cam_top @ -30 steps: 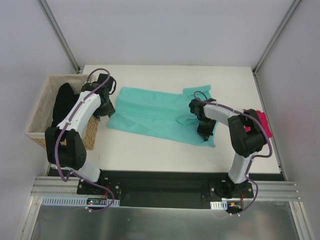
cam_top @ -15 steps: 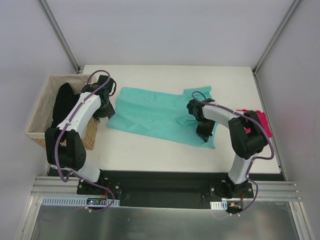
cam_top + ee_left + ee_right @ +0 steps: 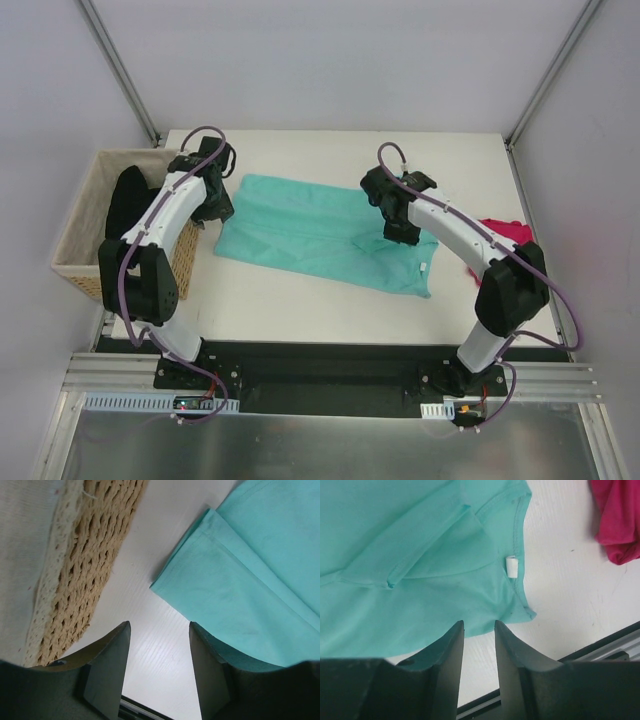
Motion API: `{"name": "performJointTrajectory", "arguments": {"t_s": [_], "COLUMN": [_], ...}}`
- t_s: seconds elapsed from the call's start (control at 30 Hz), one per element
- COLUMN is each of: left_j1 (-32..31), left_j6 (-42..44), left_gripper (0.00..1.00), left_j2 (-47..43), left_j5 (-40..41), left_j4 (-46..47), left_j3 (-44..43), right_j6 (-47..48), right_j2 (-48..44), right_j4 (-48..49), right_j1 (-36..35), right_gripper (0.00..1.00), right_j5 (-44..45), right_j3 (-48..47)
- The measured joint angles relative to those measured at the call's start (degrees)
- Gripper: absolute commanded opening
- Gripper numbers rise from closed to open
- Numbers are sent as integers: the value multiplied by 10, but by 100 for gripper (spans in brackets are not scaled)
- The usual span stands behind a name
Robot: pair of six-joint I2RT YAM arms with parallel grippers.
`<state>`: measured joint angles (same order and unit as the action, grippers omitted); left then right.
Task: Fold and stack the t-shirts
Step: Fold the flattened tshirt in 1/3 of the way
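Overhead, teal-mint t-shirt point(image 3: 320, 230) spread partly folded mid-desk point(image 3: 300, 300), magenta-pink t-shirt point(image 3: 512, 232) bunched at the right edge, partly behind the right arm point(image 3: 460, 232), wicker basket point(image 3: 75, 240) with dark cloth point(image 3: 125, 200) beside the left edge. Through the left wrist, left claw point(image 3: 159, 630) half open and empty over bare desk, basket wall one side, teal corner the other. Through the right wrist, right claw point(image 3: 479, 627) parted narrowly, gripping nothing, above the teal collar and white label point(image 3: 511, 566), magenta-pink t-shirt well apart.
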<state>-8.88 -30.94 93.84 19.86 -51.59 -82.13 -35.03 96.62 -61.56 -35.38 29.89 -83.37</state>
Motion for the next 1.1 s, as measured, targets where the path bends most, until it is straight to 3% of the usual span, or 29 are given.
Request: {"name": "performJointTrajectory", "arguments": {"t_s": [0.17,0.3,0.33,0.73,1.1], "left_j1": [0,0,0,0,0], "left_j6": [8,14,15,36,39], "left_gripper": [45,5,0,0,0], "left_j2": [42,64,69,175,210], "left_j5": [-13,-24,-28,-75,-122], "left_j4": [9,23,25,52,60], "left_j3": [0,0,0,-36,-45], "right_j6": [24,43,46,76,86], "right_j2": [31,46,48,63,63], "right_j4": [-12,-13,-13,-13,-13], "right_j1": [0,7,9,44,57], "right_gripper": [35,35,35,34,34], "right_j5": [30,42,42,42,37], "right_j3": [-76,-124,-131,-163,-163]}}
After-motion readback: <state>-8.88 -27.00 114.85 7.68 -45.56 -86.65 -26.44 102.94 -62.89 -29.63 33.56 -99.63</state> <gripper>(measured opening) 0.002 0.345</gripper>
